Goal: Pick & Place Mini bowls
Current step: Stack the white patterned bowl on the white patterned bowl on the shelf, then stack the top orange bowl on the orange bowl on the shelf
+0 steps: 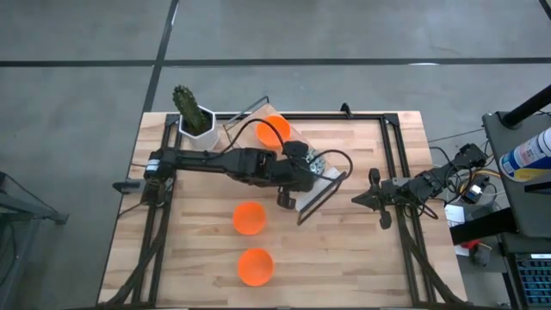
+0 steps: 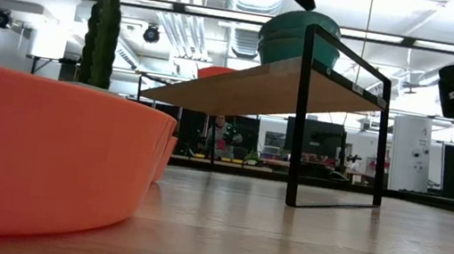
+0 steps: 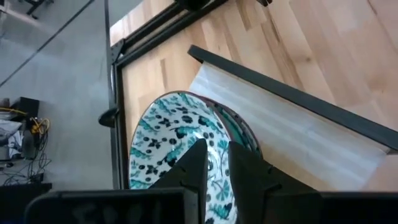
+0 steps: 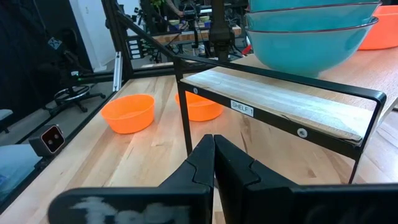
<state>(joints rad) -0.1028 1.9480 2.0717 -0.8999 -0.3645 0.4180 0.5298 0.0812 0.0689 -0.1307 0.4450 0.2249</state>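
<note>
A stack of patterned white-and-teal mini bowls sits on the small wooden shelf, with one orange bowl at the shelf's far end. Two more orange bowls rest on the table near the front edge. My left gripper hangs just over the inside of the top patterned bowl, fingers pointing down with a narrow gap between them. My right gripper waits shut at the table's right side, level with the shelf. My left gripper stands over the inside of the top patterned bowl, coming at it from above on a slant. Whether its fingertips touch the bowl I cannot tell. No rim shows between the fingers.
A white pot with a cactus stands at the table's far left corner. The shelf's black metal frame stands between the two arms. A black rail borders the table. Bare wood lies right of the two orange bowls.
</note>
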